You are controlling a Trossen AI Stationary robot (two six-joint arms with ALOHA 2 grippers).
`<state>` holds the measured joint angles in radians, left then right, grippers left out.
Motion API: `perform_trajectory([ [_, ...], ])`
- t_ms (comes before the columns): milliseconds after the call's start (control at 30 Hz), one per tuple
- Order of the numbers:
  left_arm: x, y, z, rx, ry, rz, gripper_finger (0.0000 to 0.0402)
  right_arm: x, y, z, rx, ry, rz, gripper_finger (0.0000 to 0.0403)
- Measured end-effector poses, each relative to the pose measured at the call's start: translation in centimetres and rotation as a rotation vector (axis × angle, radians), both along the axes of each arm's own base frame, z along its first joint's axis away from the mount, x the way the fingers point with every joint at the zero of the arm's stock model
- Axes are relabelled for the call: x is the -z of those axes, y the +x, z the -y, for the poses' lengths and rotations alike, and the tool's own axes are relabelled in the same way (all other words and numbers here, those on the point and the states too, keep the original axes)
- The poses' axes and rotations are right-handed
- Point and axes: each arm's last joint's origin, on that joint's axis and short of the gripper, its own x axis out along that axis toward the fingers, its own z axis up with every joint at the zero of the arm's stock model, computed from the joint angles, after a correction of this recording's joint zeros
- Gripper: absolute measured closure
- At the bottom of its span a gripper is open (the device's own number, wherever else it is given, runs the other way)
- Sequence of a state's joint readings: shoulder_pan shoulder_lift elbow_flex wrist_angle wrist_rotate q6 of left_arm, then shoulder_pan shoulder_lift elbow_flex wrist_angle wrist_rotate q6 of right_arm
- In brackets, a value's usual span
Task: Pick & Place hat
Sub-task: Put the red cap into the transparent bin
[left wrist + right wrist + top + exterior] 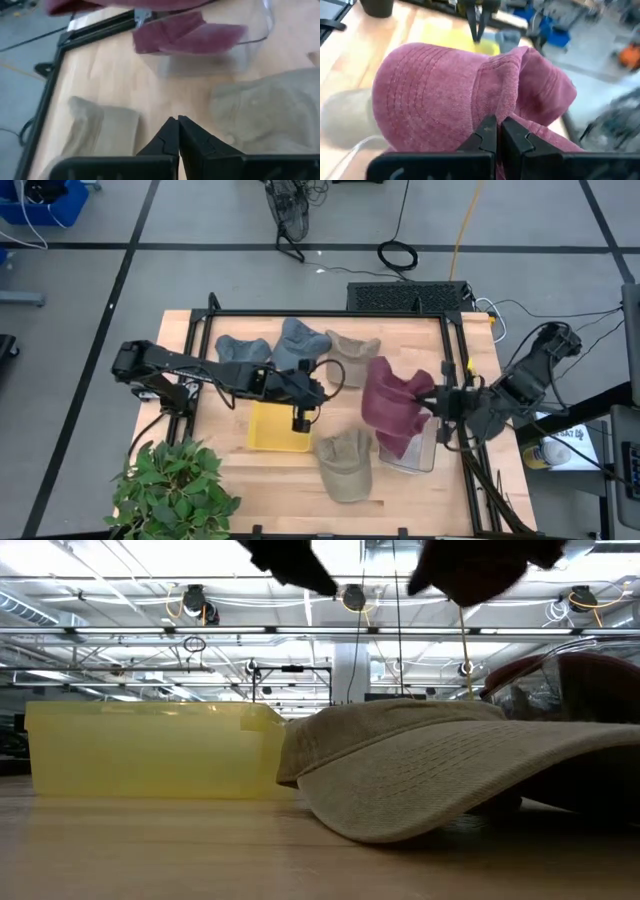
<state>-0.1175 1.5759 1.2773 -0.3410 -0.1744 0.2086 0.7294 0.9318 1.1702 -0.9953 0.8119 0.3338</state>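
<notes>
My right gripper [434, 402] is shut on a maroon hat [392, 402], held over a clear bin [420, 455] near the table's right side. In the right wrist view the hat [435, 90] fills the frame ahead of the fingers. In the left wrist view it is at the top edge, and another maroon hat lies in the clear bin. My left gripper [300, 420] is shut and hovers over the right end of a yellow bin [275, 430], touching nothing. A tan hat [345, 465] lies crown up on the table near the front edge, between the two bins. My right gripper pinches a fold of the maroon hat's fabric [520, 122] at the hat's right-hand side between its two fingers. It comes in roughly level from the table's right. The hat is raised and droops from the fingers, wholly above the clear bin.
Three more hats lie along the far side of the table: a blue-grey one [240, 348], a grey-blue one [300, 342] and a tan one [352, 350]. A potted plant [175, 490] stands at the near left corner. A black frame [330, 314] borders the table.
</notes>
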Motion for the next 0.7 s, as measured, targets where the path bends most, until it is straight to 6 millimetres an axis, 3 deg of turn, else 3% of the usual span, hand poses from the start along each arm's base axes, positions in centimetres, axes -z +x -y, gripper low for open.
perform_trajectory([
  [200,1.2,-0.2,-0.2,0.005,-0.010,-0.016,0.0377,2.4,-1.4,-0.7,0.071,0.124,-0.063,0.0403],
  [500,1.0,-0.1,0.0,0.010,-0.020,0.008,0.0397,6.7,-2.3,-2.7,0.066,0.234,-0.191,0.0403],
  [700,0.9,-0.1,0.1,0.015,-0.021,0.014,0.0387,9.6,-3.2,-3.0,0.125,0.270,-0.219,0.0403],
])
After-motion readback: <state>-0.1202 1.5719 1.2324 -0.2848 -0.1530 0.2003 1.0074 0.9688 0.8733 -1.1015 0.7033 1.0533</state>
